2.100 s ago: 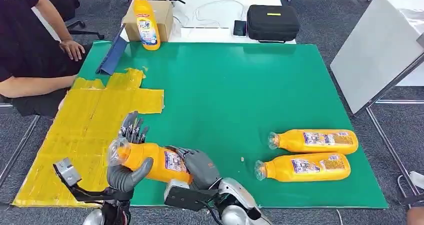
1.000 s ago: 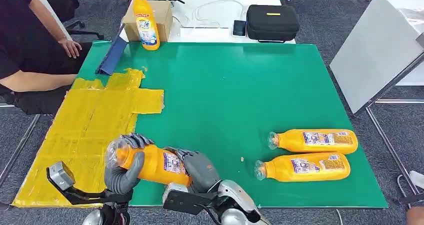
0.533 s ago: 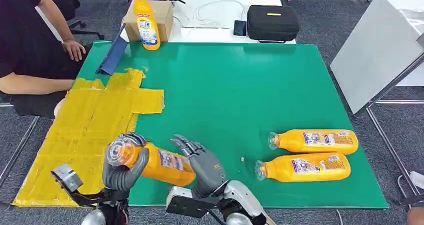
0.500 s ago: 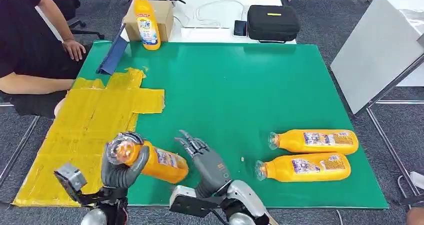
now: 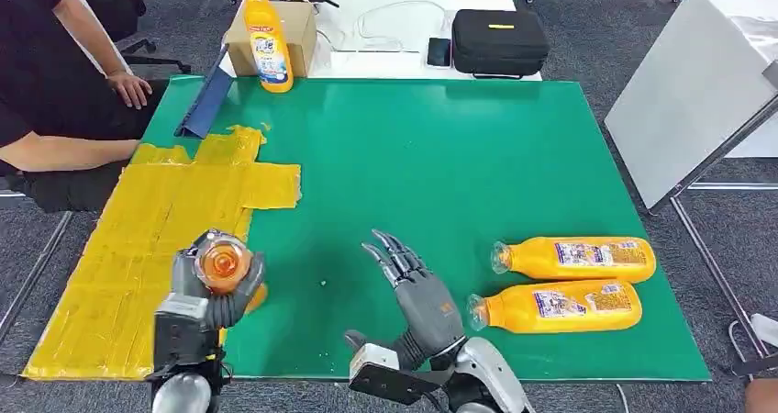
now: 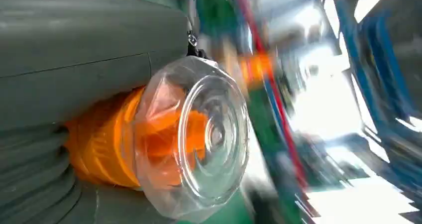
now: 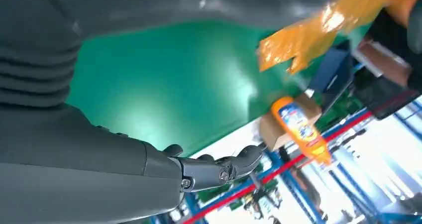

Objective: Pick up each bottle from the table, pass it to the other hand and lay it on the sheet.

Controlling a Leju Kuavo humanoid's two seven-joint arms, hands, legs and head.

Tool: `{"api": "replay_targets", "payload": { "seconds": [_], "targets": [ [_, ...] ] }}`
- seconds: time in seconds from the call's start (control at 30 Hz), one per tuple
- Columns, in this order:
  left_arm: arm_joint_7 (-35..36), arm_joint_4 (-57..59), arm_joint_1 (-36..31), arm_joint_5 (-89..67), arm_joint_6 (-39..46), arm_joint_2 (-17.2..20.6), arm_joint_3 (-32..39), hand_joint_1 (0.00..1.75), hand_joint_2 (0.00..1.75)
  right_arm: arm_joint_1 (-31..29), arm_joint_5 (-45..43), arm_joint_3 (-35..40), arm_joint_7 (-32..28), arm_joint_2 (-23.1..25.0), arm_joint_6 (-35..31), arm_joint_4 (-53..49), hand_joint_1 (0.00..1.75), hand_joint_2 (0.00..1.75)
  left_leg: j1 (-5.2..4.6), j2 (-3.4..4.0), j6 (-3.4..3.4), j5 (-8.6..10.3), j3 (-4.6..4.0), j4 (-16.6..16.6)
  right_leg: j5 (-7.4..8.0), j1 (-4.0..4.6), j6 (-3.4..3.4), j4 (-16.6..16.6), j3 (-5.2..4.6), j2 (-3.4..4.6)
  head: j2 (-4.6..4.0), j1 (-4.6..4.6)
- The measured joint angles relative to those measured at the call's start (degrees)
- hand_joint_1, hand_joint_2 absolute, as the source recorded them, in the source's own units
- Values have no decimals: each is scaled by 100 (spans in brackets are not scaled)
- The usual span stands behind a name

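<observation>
Black sleeve and a bare forearm of a seated person [image 5: 55, 92] enter at the upper left of the head view, cut off by the frame edge. Below them a yellow sheet [image 5: 138, 248] of crinkled, patched pieces covers the left part of the green mat [image 5: 431, 174].

At the lower left the left hand [image 5: 213, 295] grips an orange bottle [image 5: 220, 262] over the sheet's right edge. Its clear, round ribbed cap points at the camera and hides most of the body; grey fingers wrap below the neck. The left wrist view shows the same cap close up against a blurred background.

Right of it, at lower centre, the right hand [image 5: 417, 294] is raised over the mat with its dark fingers spread apart and nothing in them.

Four orange bottles are visible: the held one, two lying side by side on the mat [image 5: 573, 260] [image 5: 555, 306] at lower right with caps pointing left, and one upright bottle [image 5: 264, 37] at the top left before a cardboard box [image 5: 289, 29]. A black case [image 5: 500, 39] sits at top centre.
</observation>
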Motion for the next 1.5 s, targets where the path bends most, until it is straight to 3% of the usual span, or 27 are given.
{"api": "replay_targets", "payload": {
  "seconds": [0.13,0.23,0.33,0.43,0.77,0.93,0.97,1.0,1.07,1.1,1.27,1.5],
  "targets": [
    [811,420,-154,-2986,1017,17,-7,175,175,378,-16,-330,-72,-293,-4,-522,0,0,-3,-7,2,0,-5,1,-1,-3,2,-1,0,-1,0,2],
    [1469,923,-369,-4383,1159,46,-64,175,175,589,-105,-579,-151,-503,64,-852,0,0,-12,-4,5,-3,-5,1,2,-11,5,-2,0,-1,0,0],
    [2392,1677,-700,-5122,1039,248,-338,175,175,686,-103,-773,-179,-716,194,-1118,0,0,-13,-1,5,-2,-3,1,4,-11,6,-2,-4,0,0,2],
    [3276,2394,-1082,-5172,962,606,-1046,175,175,731,-81,-905,-181,-874,227,-1292,0,0,-12,1,7,1,-4,1,9,-8,6,-1,27,2,0,-2],
    [3763,3550,-1629,-5212,851,986,-2110,175,175,826,-31,-1056,-179,-1104,254,-1532,0,0,-12,11,12,5,-10,1,11,-9,13,-1,23,7,2,0],
    [3536,4142,-1845,-5214,691,973,-2411,175,175,843,-2,-1086,-179,-1141,335,-1565,0,0,-13,12,12,6,-13,1,14,-10,14,-1,32,7,2,-2],
    [3475,4257,-1909,-5216,641,962,-2444,105,175,830,-7,-1086,-179,-1141,367,-1563,0,0,-13,9,14,7,-11,1,14,-9,14,-1,31,6,0,-2],
    [3455,4373,-1981,-5216,602,946,-2472,0,175,809,-22,-1086,-179,-1141,395,-1560,0,0,-13,3,15,8,-9,1,13,-9,15,-1,31,6,0,0],
    [3424,4622,-2118,-5216,562,912,-2572,0,175,744,-70,-1086,-181,-1141,424,-1549,0,0,-13,-2,15,8,-1,0,11,-9,15,-1,34,4,0,-2],
    [3431,4737,-2184,-5216,538,894,-2590,0,0,711,-88,-1086,-181,-1141,439,-1538,0,0,-13,-3,15,8,6,0,10,-9,15,-1,31,4,0,0],
    [3647,5461,-2563,-5218,339,758,-2669,0,0,651,-22,-1079,-109,-1093,490,-1468,0,0,-13,-25,-1,-16,60,-5,-13,-9,13,-3,81,-9,0,0],
    [2879,5513,-2489,-4777,329,813,-2047,0,0,453,404,-826,70,-756,238,-1220,0,0,-12,-23,-3,-30,137,-7,-29,-9,12,-2,157,-8,0,0]
  ]
}}
